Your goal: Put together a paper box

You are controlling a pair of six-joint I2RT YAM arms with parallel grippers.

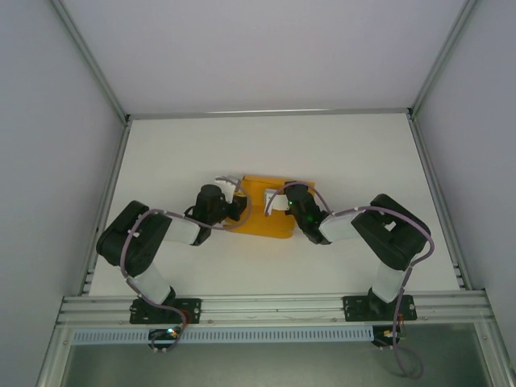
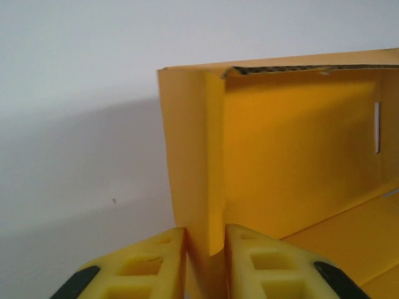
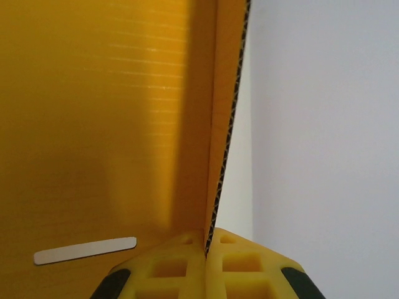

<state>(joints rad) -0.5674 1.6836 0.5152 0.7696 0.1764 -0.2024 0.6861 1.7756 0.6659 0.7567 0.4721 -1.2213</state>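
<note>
The orange paper box point(image 1: 262, 219) stands on the white table between the two arms, partly folded with its walls raised. My left gripper point(image 1: 239, 211) is at its left end. In the left wrist view the yellow fingers point(image 2: 156, 261) are on both sides of a doubled side wall of the paper box point(image 2: 299, 162), but the left gripper point(image 2: 206, 242) is not shut on it. My right gripper point(image 1: 280, 203) reaches in from the right. Its jaws point(image 3: 207, 242) are shut on the corrugated edge of an upright wall of the paper box point(image 3: 93, 124), whose face carries a slot point(image 3: 84, 249).
The white table point(image 1: 322, 153) is bounded by metal frame rails at the left point(image 1: 109, 193), the right point(image 1: 439, 193) and along the near edge point(image 1: 274, 306). Pale walls rise behind and beside it. Open table surface lies behind the box.
</note>
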